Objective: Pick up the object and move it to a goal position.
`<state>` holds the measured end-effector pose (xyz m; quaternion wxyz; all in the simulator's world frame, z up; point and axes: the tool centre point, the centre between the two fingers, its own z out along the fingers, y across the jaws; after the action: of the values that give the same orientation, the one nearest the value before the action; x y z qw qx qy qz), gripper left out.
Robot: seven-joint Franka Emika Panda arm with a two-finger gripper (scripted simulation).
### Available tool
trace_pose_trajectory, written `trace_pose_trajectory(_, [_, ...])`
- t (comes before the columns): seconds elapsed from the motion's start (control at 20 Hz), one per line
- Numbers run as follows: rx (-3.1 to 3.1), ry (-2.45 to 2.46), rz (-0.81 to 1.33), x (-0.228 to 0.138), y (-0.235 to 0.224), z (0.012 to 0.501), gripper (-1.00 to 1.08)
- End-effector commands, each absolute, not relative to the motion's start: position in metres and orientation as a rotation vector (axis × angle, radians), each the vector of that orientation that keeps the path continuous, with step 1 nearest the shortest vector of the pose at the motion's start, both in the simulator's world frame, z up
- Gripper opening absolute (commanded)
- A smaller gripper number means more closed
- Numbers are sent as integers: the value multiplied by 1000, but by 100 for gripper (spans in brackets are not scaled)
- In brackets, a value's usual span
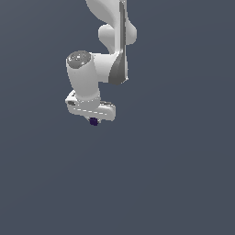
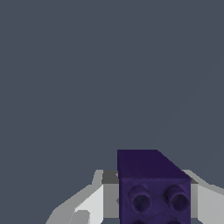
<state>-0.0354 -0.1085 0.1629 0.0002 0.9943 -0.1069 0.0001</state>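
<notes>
The object is a tiny dark purple-navy block (image 1: 94, 121) with round studs on one face. In the exterior view it pokes out just below the white gripper (image 1: 94, 120) of the white-grey arm. In the wrist view the object (image 2: 153, 188) fills the space between the two grey-white fingers (image 2: 94, 203), which press against its sides. The gripper is shut on the object and holds it off the grey floor. The fingertips are hidden behind the gripper body in the exterior view.
The plain dark grey floor (image 1: 174, 174) stretches all around with no other objects visible. The arm's upper links (image 1: 114, 41) reach up out of the exterior view's top edge.
</notes>
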Motion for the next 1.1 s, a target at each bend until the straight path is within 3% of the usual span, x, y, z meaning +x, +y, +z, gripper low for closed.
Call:
trace_pose_trajectory(0.0, [3123,-335,0,-26,-120,186,-100])
trace_pose_trajectory(1.05, [3123,-334,0,40,-190,330,-100])
